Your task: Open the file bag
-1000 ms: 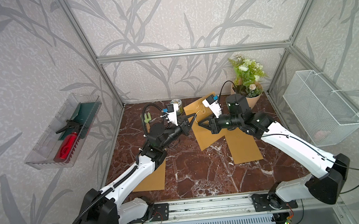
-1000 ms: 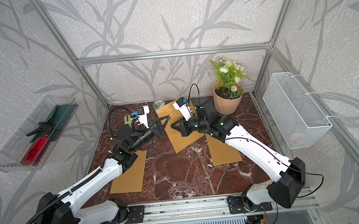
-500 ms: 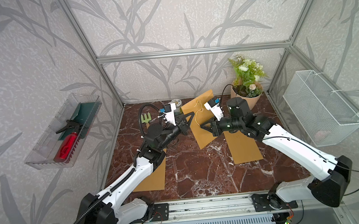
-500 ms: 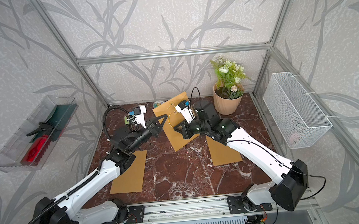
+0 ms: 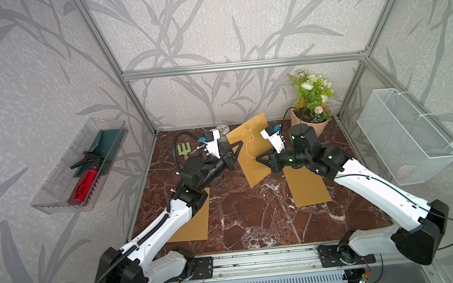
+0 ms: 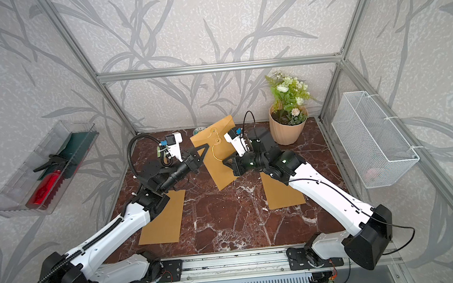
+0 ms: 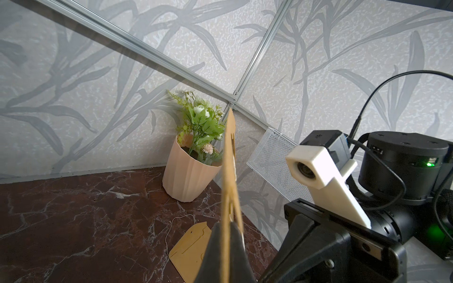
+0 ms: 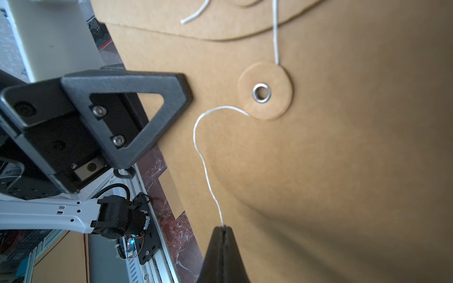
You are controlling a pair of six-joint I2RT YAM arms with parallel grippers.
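The file bag [image 5: 252, 159], a brown kraft envelope, hangs tilted above the marble floor in both top views [image 6: 220, 165]. My left gripper [image 5: 237, 147] is shut on its left edge. In the left wrist view the file bag [image 7: 229, 171] runs edge-on out of the shut left gripper [image 7: 226, 232]. A thin white string [image 8: 203, 156] curves from the round paper disc with a metal eyelet [image 8: 264, 92] down to my right gripper [image 8: 223, 229], which is shut on its end. In a top view the right gripper [image 5: 258, 158] sits just right of the bag's middle.
Two more brown envelopes lie flat on the floor, one under the right arm [image 5: 307, 185] and one under the left arm [image 5: 193, 220]. A potted plant [image 5: 311, 112] stands at the back right. A wire basket [image 5: 404, 135] hangs on the right wall, a clear tray [image 5: 82, 166] on the left.
The file bag has stayed tilted above the floor, held by the left gripper. The right gripper has stayed beside it with the string.
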